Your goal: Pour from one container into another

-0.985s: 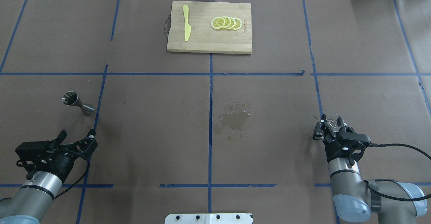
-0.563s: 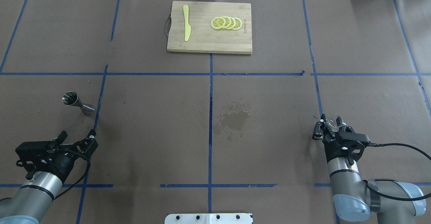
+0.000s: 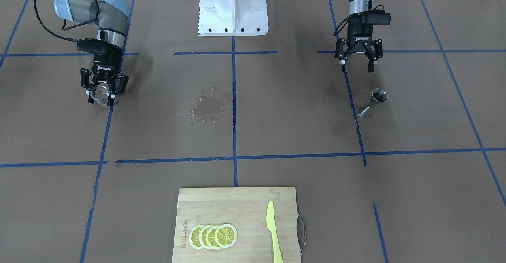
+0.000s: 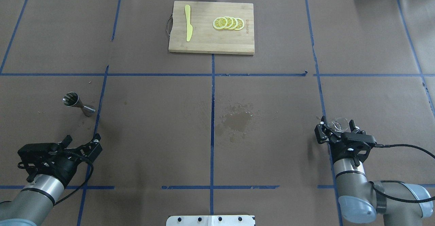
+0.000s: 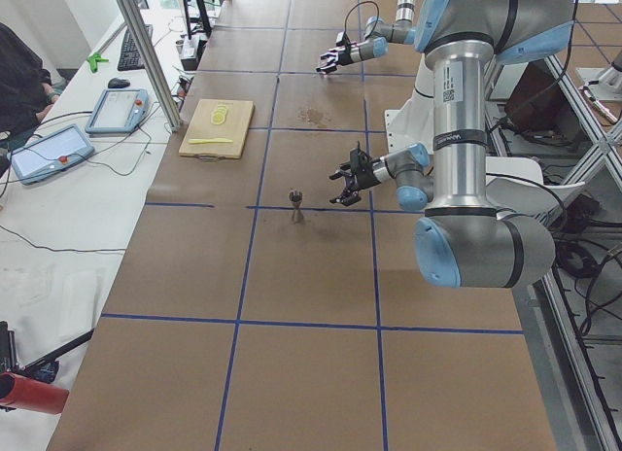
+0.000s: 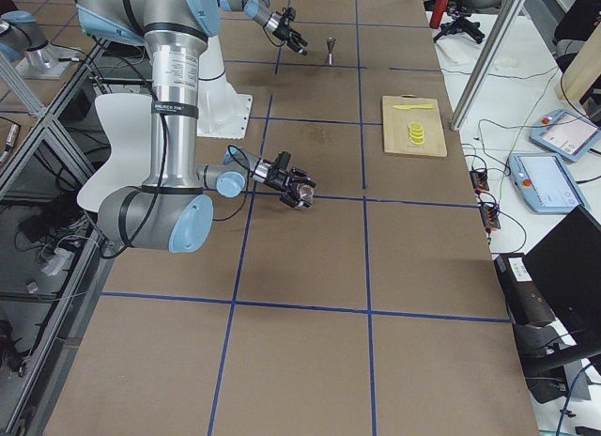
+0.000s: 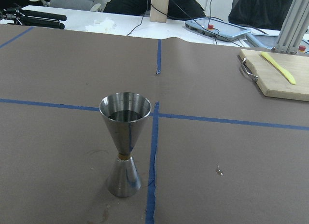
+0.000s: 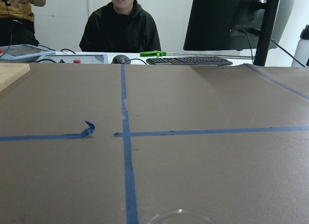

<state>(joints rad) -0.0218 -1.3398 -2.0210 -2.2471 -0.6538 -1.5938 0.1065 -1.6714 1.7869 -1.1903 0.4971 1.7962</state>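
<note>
A steel jigger [image 4: 78, 104] stands upright on the brown table by a blue tape line; it shows close up in the left wrist view [image 7: 125, 147], with liquid visible inside its top cup. My left gripper [image 4: 83, 137] is open and hangs short of the jigger, apart from it [image 3: 355, 63]. At the table's right, a clear glass [image 4: 340, 124] stands between the spread fingers of my right gripper [image 4: 337, 122], which is open around it [image 3: 101, 94]. Only the glass's rim [image 8: 178, 217] shows in the right wrist view.
A wet spill stain [image 4: 236, 120] marks the paper near the table's middle. A wooden cutting board [image 4: 210, 44] at the far edge carries a yellow knife [image 4: 188, 22] and lemon slices [image 4: 228, 23]. People sit behind tablets and a keyboard beyond the table.
My right gripper has opened around the glass, letting go of it, and drawn back slightly. The left gripper has shifted a little toward the robot.
</note>
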